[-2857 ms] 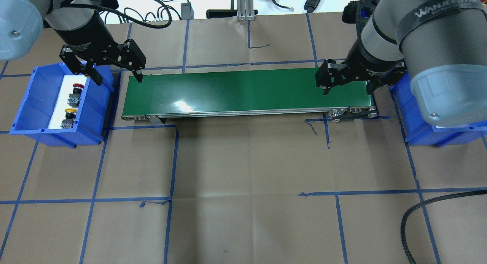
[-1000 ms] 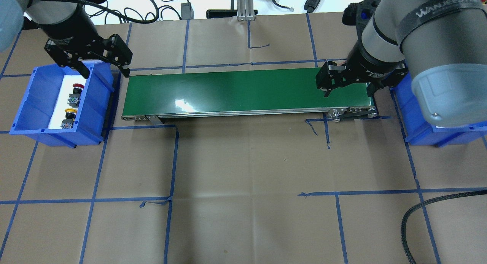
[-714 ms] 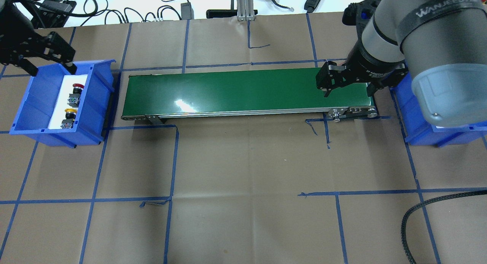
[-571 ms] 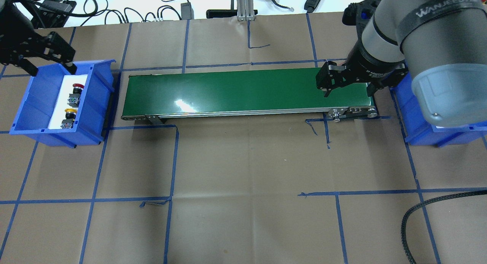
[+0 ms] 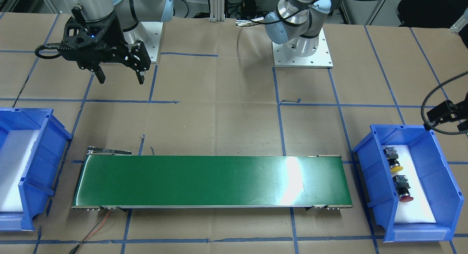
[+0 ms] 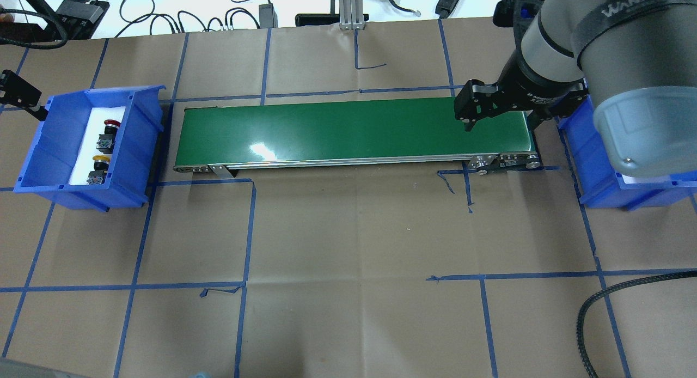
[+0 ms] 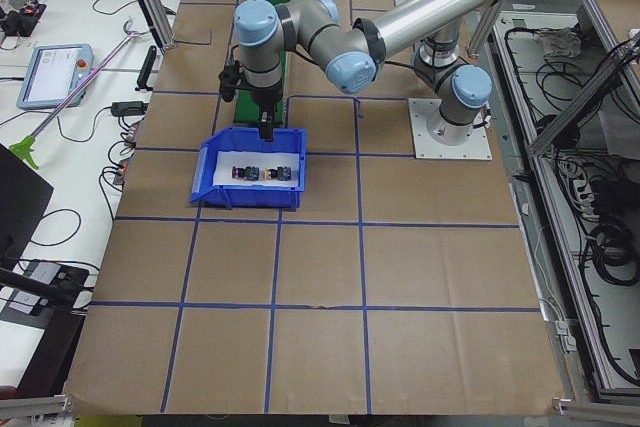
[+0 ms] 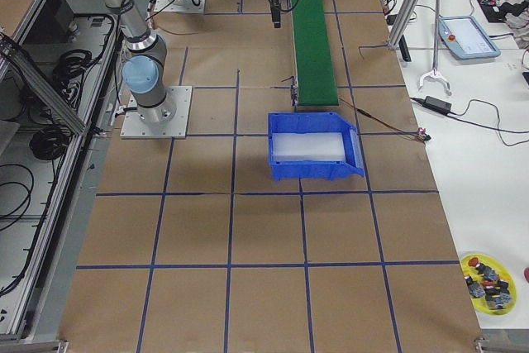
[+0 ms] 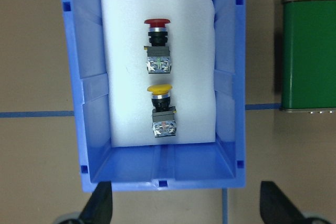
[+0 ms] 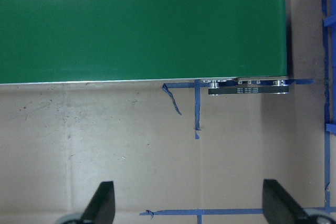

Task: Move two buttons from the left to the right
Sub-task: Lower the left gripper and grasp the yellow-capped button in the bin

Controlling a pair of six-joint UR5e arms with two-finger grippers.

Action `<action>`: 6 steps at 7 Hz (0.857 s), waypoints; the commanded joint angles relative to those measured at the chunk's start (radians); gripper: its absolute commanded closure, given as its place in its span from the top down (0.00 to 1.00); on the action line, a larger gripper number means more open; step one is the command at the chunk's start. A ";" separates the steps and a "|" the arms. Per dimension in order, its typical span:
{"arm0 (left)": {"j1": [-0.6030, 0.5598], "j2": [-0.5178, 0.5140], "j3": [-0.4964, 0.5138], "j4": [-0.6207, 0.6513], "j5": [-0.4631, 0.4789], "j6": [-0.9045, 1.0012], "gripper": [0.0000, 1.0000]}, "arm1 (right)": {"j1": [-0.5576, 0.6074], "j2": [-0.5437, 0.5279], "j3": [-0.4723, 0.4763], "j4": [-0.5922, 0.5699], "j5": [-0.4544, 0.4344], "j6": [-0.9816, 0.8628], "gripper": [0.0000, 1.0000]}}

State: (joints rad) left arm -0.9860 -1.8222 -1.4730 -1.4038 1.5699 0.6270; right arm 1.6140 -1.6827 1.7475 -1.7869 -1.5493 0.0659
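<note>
The red button [image 9: 157, 40] and the yellow button [image 9: 160, 98] lie on white foam in the left blue bin [image 9: 84, 103]. They also show in the overhead view, red [image 6: 110, 127] and yellow [image 6: 99, 163]. My left gripper [image 9: 185, 187] hangs high above that bin, open and empty. In the overhead view it shows only at the left edge [image 6: 24, 97]. My right gripper [image 6: 501, 122] is open and empty over the bare table in front of the right end of the green conveyor [image 6: 348, 127]. It also shows in the right wrist view [image 10: 188, 184].
The right blue bin [image 6: 593, 176] with white foam stands past the conveyor's right end, partly hidden by my right arm. Cables and tools lie beyond the table's far edge. A black cable [image 6: 593, 307] loops at the front right.
My left gripper has moved left from the conveyor's left end, past the bin, to the view's left edge. My right gripper shifted slightly. The buttons have not moved.
</note>
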 commanded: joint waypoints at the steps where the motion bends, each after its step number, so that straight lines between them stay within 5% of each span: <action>1: 0.009 -0.054 -0.035 0.088 -0.005 0.011 0.99 | 0.003 0.000 0.001 -0.002 0.000 0.000 1.00; 6: 0.006 -0.104 -0.226 0.322 -0.005 0.007 0.99 | 0.003 0.000 0.003 -0.003 0.000 0.000 1.00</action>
State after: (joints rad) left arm -0.9800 -1.9173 -1.6586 -1.1212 1.5680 0.6345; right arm 1.6167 -1.6828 1.7502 -1.7896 -1.5493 0.0661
